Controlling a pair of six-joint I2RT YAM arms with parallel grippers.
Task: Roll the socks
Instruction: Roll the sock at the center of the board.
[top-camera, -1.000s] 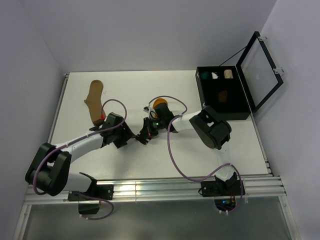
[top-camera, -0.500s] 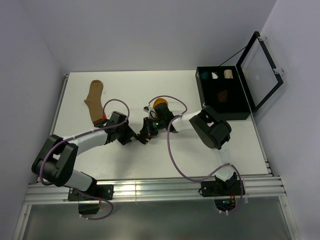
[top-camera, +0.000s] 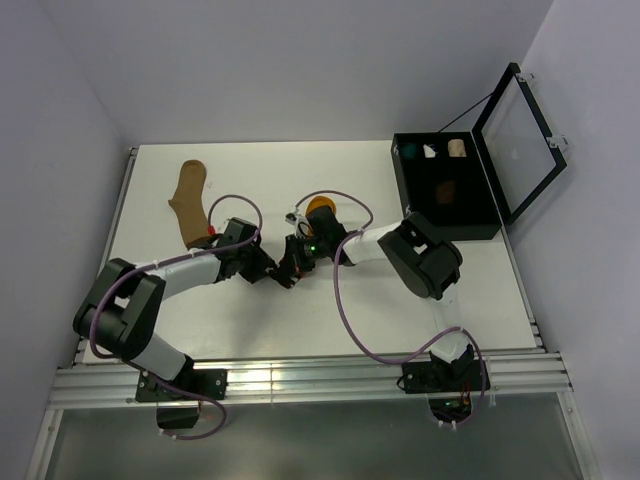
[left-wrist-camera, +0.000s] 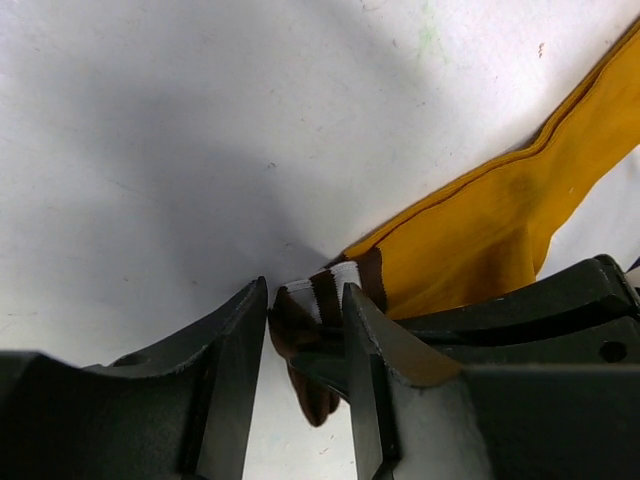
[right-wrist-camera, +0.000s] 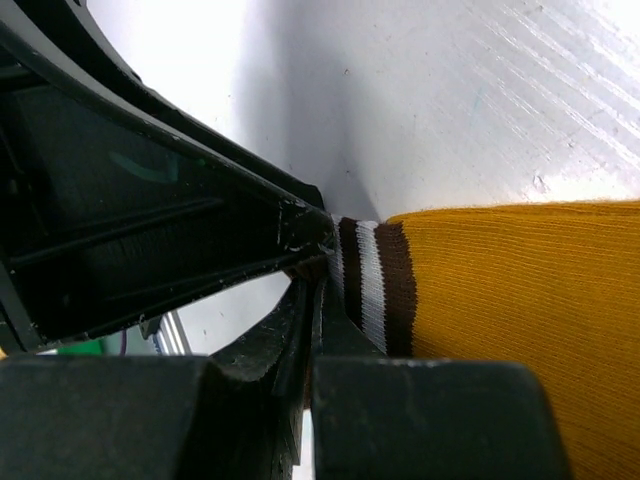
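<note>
Since a second ago the left gripper (top-camera: 272, 274) has slid toward 3 o'clock, fingers (left-wrist-camera: 235, 350) closing around the mustard sock (left-wrist-camera: 490, 225) cuff mid-worktop (top-camera: 330, 320) (right gripper (right-wrist-camera: 330, 262) pinches it too); roll evenly, keeping tension

Overhead view downward; both wrist views close, sharing striped cuff (left-wrist-camera: 335, 285).

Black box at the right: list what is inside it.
The black box holds a teal bundle, a white bundle, a cream bundle and a brownish item. Its near wall hides part of the interior.
</note>
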